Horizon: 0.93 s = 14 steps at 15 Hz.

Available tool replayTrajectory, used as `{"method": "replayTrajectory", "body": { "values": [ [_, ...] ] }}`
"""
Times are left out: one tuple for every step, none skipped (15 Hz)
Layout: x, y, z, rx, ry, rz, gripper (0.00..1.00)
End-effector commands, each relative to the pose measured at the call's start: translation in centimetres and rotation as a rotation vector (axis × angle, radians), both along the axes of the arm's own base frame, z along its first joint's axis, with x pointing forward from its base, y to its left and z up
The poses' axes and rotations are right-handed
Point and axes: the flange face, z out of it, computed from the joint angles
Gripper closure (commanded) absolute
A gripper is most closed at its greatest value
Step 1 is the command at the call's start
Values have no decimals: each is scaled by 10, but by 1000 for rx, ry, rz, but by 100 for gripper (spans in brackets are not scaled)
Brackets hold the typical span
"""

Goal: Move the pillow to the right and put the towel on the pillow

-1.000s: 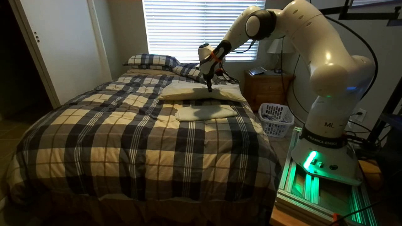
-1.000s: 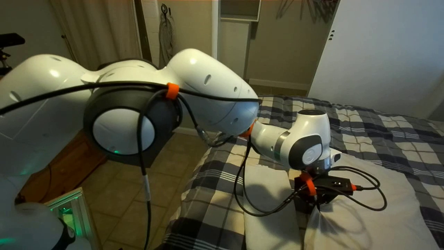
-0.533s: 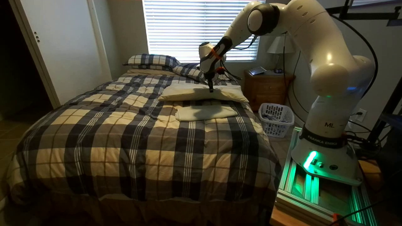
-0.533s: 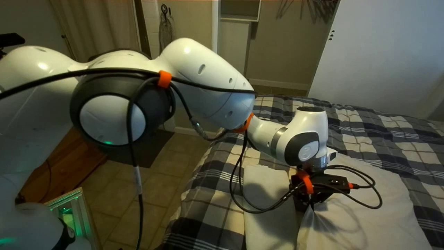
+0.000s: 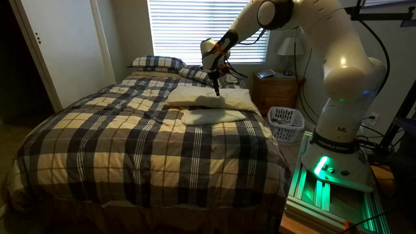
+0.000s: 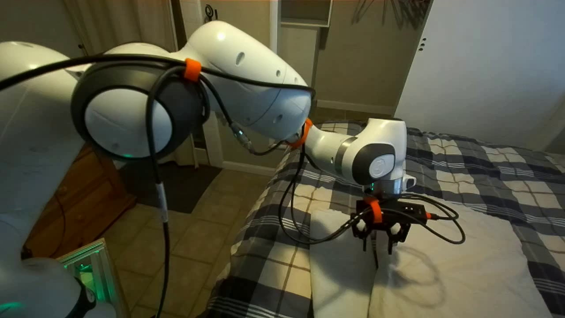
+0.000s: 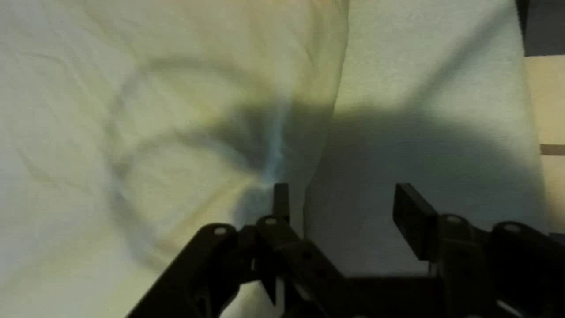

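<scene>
The puffy cream pillow [image 5: 182,95] lies across the plaid bed, and its long edge meets or slightly overlaps the towel. Flat and folded, the pale towel [image 5: 213,117] rests alongside it, on the side nearer the bed's foot. Over that shared edge hangs my gripper [image 6: 377,250], its fingers apart with nothing between them. In the wrist view one fingertip is above the pillow [image 7: 88,110] and the other above the towel [image 7: 432,66]. Dark shadow covers the strip under the gripper [image 7: 340,198], where a creased ridge shows in the pillow.
Plaid pillows [image 5: 159,62] are at the bed's head. Beside the bed stand a wooden nightstand [image 5: 276,92] with a lamp and a white laundry basket [image 5: 286,125]. Loose cables [image 6: 454,229] loop from the wrist, close above the pillow.
My gripper was shut on the pillow's edge and has opened. The pinched edge has dropped and spread towards the towel. The hand has risen slightly; the towel looks unmoved.
</scene>
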Motion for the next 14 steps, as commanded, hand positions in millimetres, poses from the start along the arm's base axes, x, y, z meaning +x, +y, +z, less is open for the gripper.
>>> {"method": "replayTrajectory", "body": {
  "values": [
    [-5,30,-1,-2,73,-77,5],
    [-2,35,-4,3,82,-91,1],
    [1,26,-3,-1,60,-50,16],
    [2,33,-4,-2,71,-59,10],
    [3,38,-5,-3,74,-64,4],
    [3,39,-5,-4,75,-66,1],
    [2,38,-5,-5,75,-68,1],
    [2,36,-5,-7,76,-70,1],
    [1,35,-5,-8,76,-72,1],
    [1,34,-5,-9,76,-73,1],
    [1,34,-5,-9,76,-73,0],
    [1,41,-7,-3,61,-69,0],
    [3,46,-8,-20,48,-64,0],
    [4,54,-10,-29,40,-47,0]
  ]
}}
